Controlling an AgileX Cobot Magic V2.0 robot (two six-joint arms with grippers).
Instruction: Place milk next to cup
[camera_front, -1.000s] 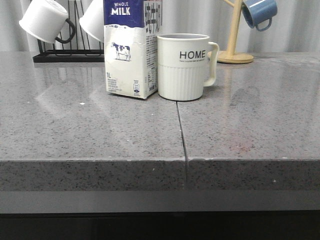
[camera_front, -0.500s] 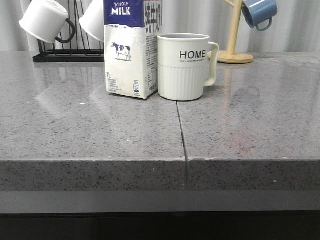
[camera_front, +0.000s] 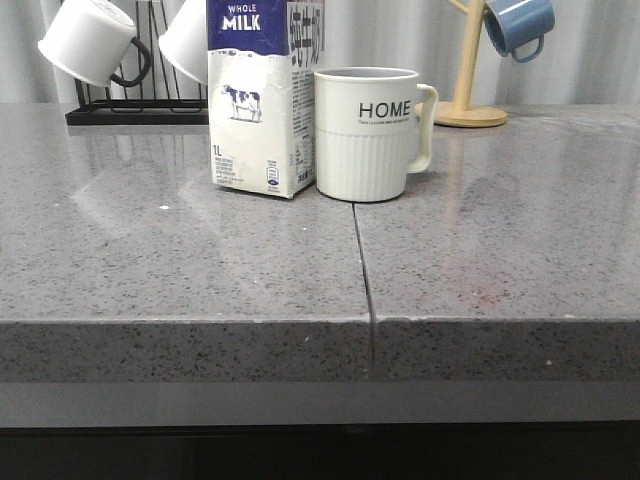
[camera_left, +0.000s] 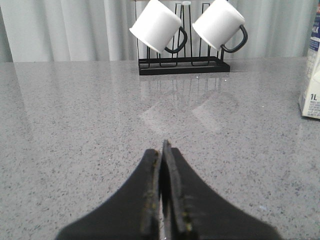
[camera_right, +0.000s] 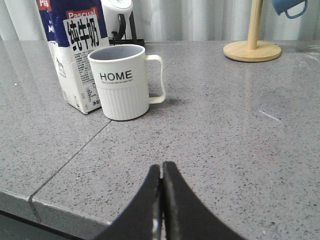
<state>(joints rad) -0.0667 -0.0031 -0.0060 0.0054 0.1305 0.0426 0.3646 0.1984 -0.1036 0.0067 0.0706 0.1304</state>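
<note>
**Milk upright beside the cup**

My left tool and right tool are both clenched on nothing, low over the grey desk. Farther out, the milk stands with its long axis vertical, cow face toward me, just left of the cup; whether they touch I cannot tell. The cup's handle points right. The carton's top is cut off. Behind hang white mugs and a blue mug.

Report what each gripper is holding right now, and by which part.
Nothing is held. The left gripper and right gripper are both shut on empty air, fingers together. The milk stands free on the counter beside the cup.
</note>
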